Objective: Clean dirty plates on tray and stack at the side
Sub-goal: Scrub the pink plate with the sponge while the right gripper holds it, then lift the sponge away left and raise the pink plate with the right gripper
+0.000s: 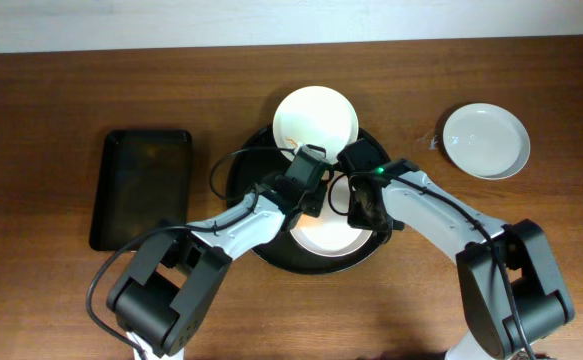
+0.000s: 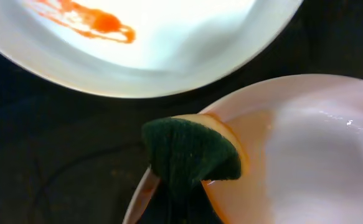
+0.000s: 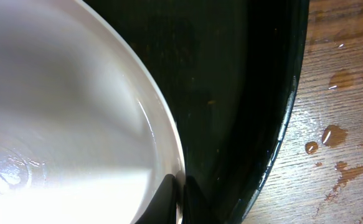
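Green scouring face: my yellow-backed sponge (image 2: 190, 155) is folded dark-green-side-up over the rim of the pale pink round shallow plate (image 2: 306, 143).
Left gripper (image 1: 311, 185): pressed together on that sponge, though its fingers barely show.
Right gripper (image 3: 180, 198): nipped onto the pink plate's rim, one finger on each side, at 6 o'clock in its own view.
Where things sit: the pink plate lies in the large round black raised-rim tray (image 1: 276, 252), toward 6 o'clock.
At 12 o'clock: a white round plate (image 1: 316, 118) reaches out over the tray's rim.
At 2 o'clock: a third pale plate (image 1: 485, 140) rests well apart on the brown wooden table (image 1: 51, 90). I take that for the stacking spot.
Step in hand: scrubbing the pink plate, I judge.
Doing it well: right side pins the rim hard so the plate can't spin or ride up. Left lays the pad flat and sweeps inward in arcs, staying clear of the white plate just beside.
Left wrist more clearly: the orange smear (image 2: 100, 22) on the white plate, just a small mark from above.
Right wrist alone: water drops (image 3: 334, 134) on the wood beyond the tray rim, and the plate's wet sheen.
Overhead alone: the whole layout, including the smaller rectangular black tray (image 1: 143, 185) at 9 o'clock. My arms hide the pad's contact.
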You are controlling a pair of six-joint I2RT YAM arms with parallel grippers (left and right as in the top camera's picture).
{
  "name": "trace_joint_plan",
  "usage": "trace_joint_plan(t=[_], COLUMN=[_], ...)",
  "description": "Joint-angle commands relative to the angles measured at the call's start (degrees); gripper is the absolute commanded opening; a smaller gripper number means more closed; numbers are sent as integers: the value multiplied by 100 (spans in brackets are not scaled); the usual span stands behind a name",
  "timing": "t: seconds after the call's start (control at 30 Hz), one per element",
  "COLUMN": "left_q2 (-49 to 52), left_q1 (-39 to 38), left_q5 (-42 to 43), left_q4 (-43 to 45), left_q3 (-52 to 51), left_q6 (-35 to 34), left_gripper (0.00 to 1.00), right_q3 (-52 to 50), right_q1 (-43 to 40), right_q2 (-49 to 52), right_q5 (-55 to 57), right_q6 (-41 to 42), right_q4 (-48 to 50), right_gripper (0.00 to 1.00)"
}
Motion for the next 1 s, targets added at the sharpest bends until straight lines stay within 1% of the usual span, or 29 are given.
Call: trace_joint_plan(t=[0.0,0.2,0.33,0.47,0.57,0.63,0.73,0.83,0.97], left_q2=[-2,-592,-1241,-1770,-2194,-2476,-2710,-2798,-2796], left_q1=[175,175,175,192,219,275,396,662,1071], left_q5=[-850,-1360,-1840,-1860,-1858,-1799,-1419,-527,490], left_q4=[-221,-245,-393,-507,-577,-691,-927,-1290,-1770], left_q3=[229,267,269,269,269,269,269,269,269], left_q6=[195,197,195,190,188,136,-22,-166,-225], left_gripper=[0,0,0,0,0,0,0,0,0], right_q3=[-79,-79,-76,50,352,638,1115,1775,2448], right_q1=[24,24,24,24,24,24,24,26,24], right_q2=[-81,-81,-83,-87,-87,-87,-87,-87,-87], right_q5=[83,83,87,144,238,284,553,1099,1279], right_q6=[-57,-57,-107,-326,-361,-584,-667,-772,-1005], right_q4=[-90,-92,-85,-103,-356,-595,-1054,-1720,-2347], right_gripper=[4,4,4,4,4,4,4,4,4])
